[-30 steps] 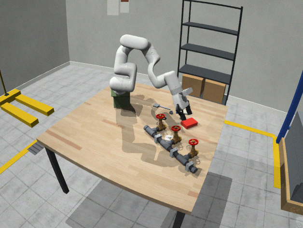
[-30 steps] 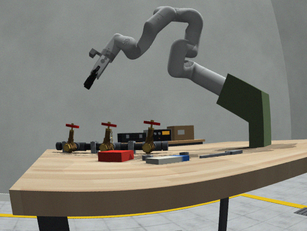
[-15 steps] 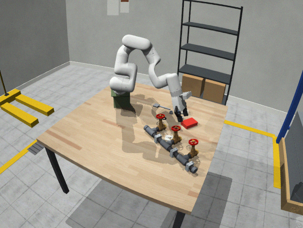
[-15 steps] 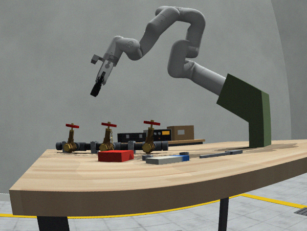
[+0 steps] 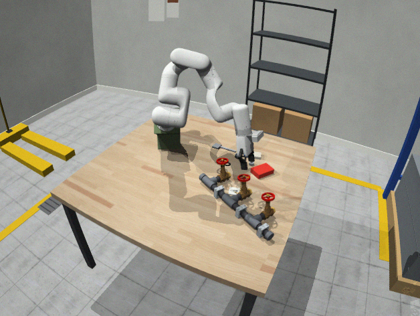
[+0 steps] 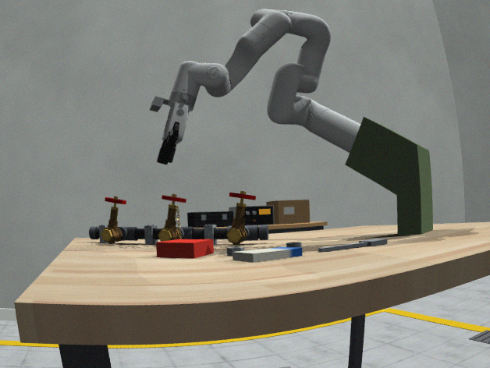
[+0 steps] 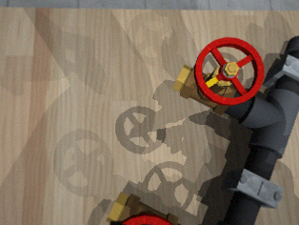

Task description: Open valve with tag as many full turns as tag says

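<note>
Three brass valves with red handwheels stand along a dark grey pipe [image 5: 234, 203]: a far one [image 5: 223, 161], a middle one [image 5: 243, 177] and a near one [image 5: 268, 196]. A white tag [image 5: 233, 191] lies by the middle valve, and its chain [image 6: 178, 221] hangs from that valve. My gripper [image 5: 245, 163] is open and empty. It hangs well above the handwheels, roughly over the middle valve [image 6: 173, 198], in the exterior view [image 6: 166, 152]. The wrist view shows one handwheel [image 7: 229, 71] at upper right and the rim of another [image 7: 143, 220] at the bottom edge. No fingers or tag show there.
A red block [image 5: 261, 170] lies on the table just behind the valves. A wrench [image 5: 222, 146] and a flat grey-and-blue piece [image 6: 265, 253] lie further back. The arm's green base [image 5: 168, 137] stands at the far side. A shelf with cardboard boxes [image 5: 281, 118] stands behind the table.
</note>
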Robot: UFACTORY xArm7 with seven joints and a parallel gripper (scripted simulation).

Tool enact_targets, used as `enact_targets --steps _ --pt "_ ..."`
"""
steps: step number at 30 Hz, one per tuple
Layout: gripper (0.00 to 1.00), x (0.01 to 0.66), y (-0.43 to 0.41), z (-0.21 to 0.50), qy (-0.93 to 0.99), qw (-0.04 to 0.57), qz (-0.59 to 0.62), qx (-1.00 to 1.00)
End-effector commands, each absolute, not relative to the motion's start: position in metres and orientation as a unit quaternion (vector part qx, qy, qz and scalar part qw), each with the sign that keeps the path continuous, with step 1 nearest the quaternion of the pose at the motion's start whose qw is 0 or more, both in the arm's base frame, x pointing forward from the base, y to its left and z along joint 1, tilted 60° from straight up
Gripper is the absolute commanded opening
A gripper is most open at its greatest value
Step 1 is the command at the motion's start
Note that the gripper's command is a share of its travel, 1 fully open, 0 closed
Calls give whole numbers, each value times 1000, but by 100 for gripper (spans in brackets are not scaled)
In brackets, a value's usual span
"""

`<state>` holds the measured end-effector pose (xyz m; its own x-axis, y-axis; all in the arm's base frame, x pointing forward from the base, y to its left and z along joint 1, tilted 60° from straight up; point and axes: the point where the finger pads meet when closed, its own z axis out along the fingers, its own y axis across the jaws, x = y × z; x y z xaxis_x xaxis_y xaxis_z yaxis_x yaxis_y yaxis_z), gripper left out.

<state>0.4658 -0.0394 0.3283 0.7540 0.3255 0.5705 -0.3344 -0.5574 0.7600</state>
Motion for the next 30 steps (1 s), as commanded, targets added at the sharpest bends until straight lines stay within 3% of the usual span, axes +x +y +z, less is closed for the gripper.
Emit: enact_targets --steps 1,18,30 --pt "100 461 -41 310 -9 466 327 822" --pt "100 434 -45 250 -34 443 239 863" --pt "100 431 -44 245 -36 440 231 867"
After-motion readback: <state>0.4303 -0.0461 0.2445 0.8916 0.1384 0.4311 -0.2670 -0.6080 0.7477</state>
